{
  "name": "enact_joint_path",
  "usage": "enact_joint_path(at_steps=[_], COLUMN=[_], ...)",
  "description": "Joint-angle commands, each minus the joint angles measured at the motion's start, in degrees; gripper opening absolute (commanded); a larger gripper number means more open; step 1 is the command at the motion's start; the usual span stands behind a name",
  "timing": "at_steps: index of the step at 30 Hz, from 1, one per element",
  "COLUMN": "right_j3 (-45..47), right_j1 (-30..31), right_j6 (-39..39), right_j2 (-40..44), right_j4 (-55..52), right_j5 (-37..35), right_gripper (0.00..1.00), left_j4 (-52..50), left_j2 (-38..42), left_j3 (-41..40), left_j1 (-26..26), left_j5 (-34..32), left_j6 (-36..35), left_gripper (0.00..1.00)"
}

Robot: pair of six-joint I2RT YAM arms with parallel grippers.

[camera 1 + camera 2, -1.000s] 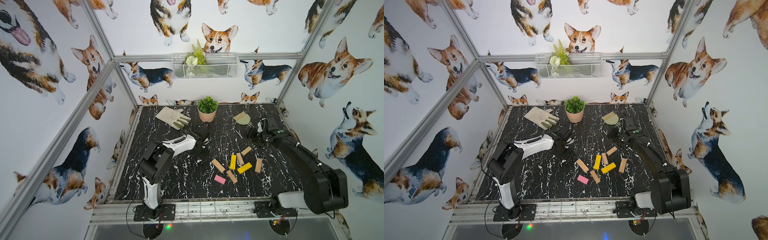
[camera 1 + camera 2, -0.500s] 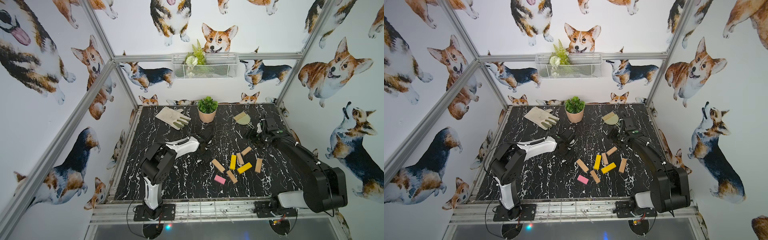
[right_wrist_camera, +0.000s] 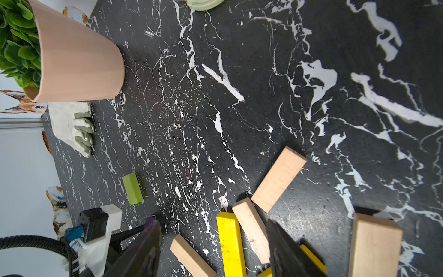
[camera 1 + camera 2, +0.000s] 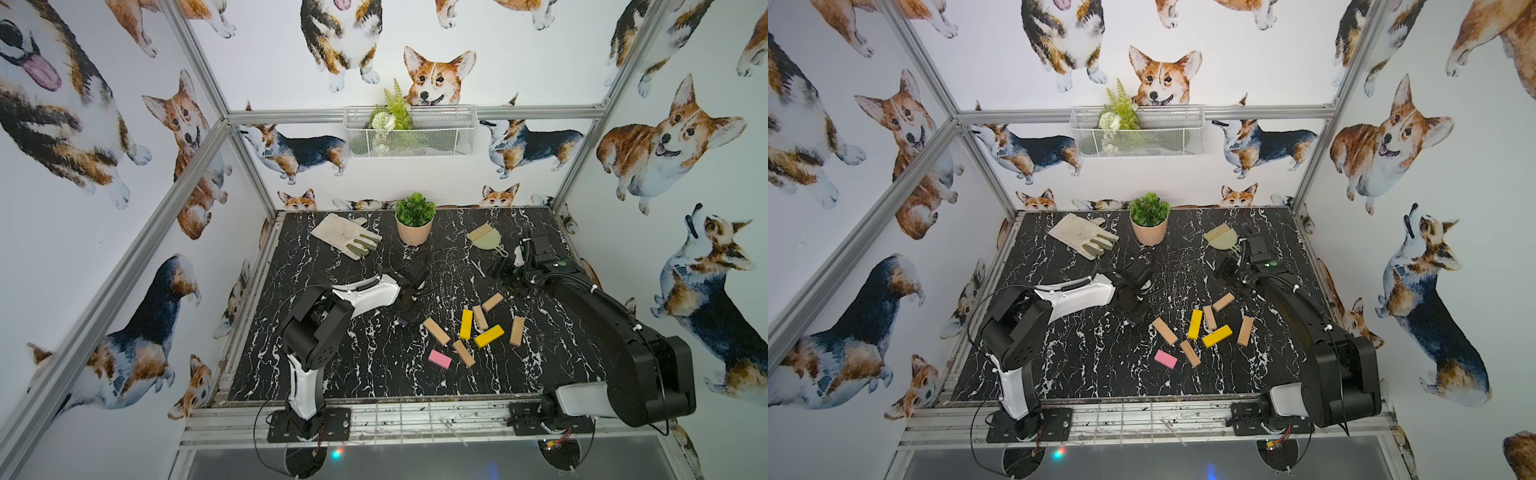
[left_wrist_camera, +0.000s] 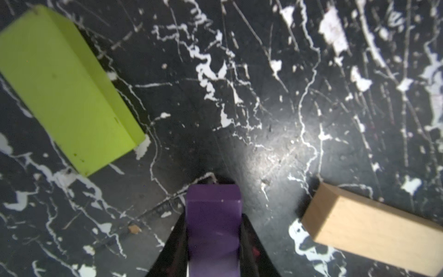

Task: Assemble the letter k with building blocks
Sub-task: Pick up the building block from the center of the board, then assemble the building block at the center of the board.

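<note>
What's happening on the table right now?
The left end effector is shut on the purple block, with the lime block lying close by. The right end effector hangs open by the scattered tan blocks and yellow blocks. The pink block lies a little apart from them. No K has been laid out yet.

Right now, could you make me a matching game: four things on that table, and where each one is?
Things:
1 purple block
2 lime green block
3 pink block
4 glove

Places:
A beside the potted plant at the back
B lying free near the left gripper
C clamped in the left gripper
D at the front of the block cluster

Pairs: 1-C, 2-B, 3-D, 4-A
</note>
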State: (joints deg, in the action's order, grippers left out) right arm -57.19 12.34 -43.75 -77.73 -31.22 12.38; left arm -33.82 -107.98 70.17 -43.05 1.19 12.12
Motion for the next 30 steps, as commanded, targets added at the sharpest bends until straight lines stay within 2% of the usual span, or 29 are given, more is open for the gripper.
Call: enact_joint_path(at_steps=[1,8,11,15,30], right_j3=[0.2,0.6,1.1,1.0,1.4], right_j1=[-0.1,-0.1,-0.1,-0.1,-0.1], right_j6=[-0.8,-0.8,-1.1,-1.3,-1.8], right_j2=[0.3,0.1,-0.1,-0.3,-0.9], right_j4=[0.5,0.6,1.0,0.9,1.3], right_j5=[-0.6,-0.4,0.0,0.4,1.7], right_gripper=[0.71,0.71,0.71,0.71,0.71], left_j4=[-3.3,-8.7,-12.1,-15.1,-12.0], left_j2=[2.3,8.6,6.9,3.2,-7.9], left_j3=[0.8,4.4,6.2,8.2,13.0], left_j1=[0.0,0.3,1.0,1.1,1.3], left_j5=[0.9,-6.1,-8.1,-10.7,-10.3], left_j6=[4.0,14.5,21.2,26.4,27.3], left_gripper=[0.26,0.27,0.27,0.28,0.28])
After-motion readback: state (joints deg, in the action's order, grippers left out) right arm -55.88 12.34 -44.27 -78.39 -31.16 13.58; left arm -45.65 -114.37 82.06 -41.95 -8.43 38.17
